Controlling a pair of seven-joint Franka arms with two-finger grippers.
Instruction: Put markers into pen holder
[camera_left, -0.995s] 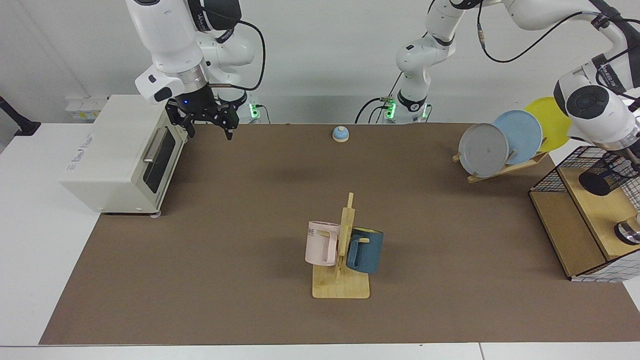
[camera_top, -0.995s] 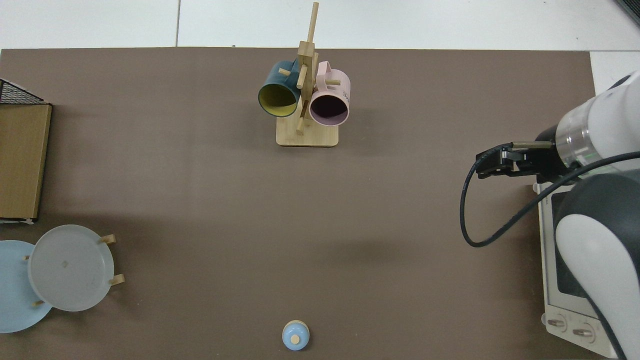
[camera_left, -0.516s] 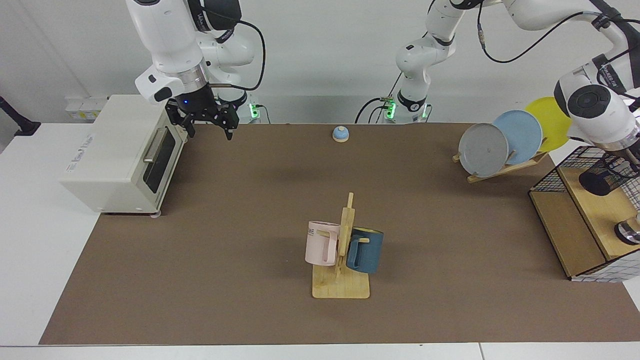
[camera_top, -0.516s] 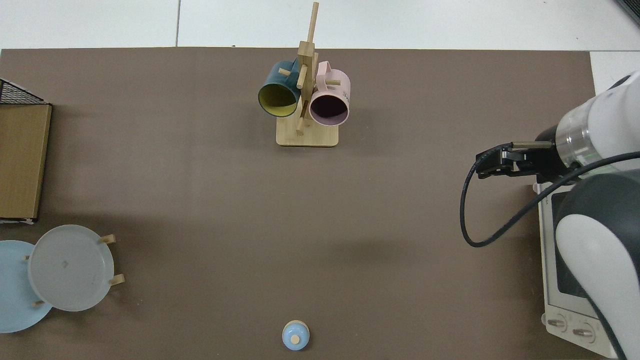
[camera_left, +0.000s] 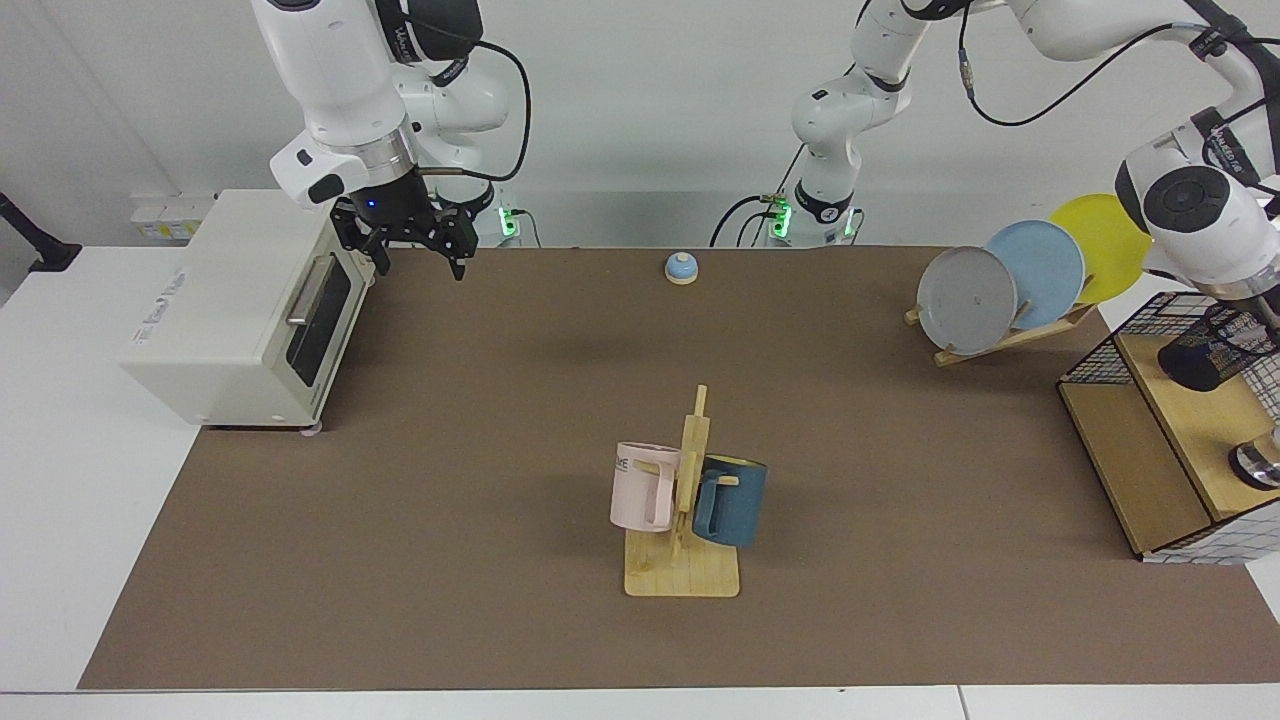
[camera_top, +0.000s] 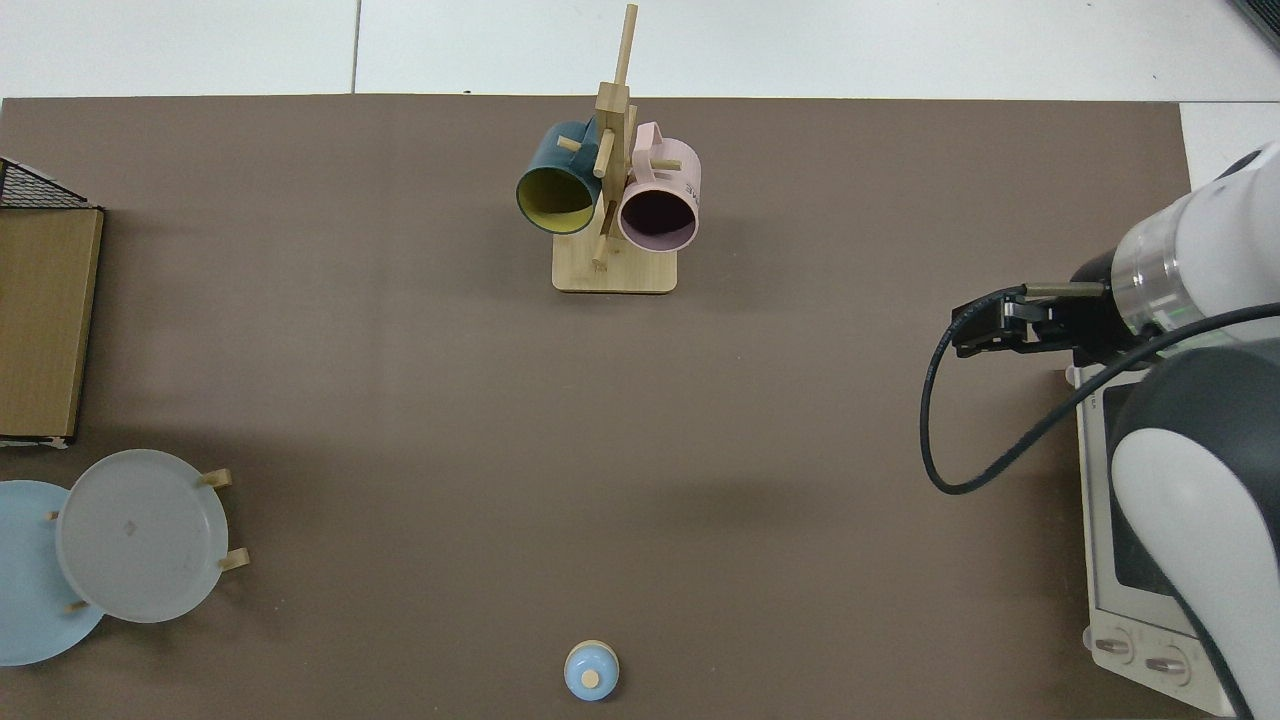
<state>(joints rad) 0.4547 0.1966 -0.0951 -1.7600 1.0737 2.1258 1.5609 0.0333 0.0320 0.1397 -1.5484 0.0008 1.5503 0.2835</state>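
Markers stay out of our sight; pen holder (camera_left: 1215, 348) sits tilted beneath our left wrist, which has barely moved, grip unreadable. Our right gripper (camera_left: 418, 248) waits empty, fingers apart.

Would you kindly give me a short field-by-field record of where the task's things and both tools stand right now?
pen holder: black mesh cup, tilted above the wooden shelf
marker: not visible
left tool: at the pen holder; grip hidden
right tool: open, idle beside the toaster oven
mug rack: holds pink mug and blue mug
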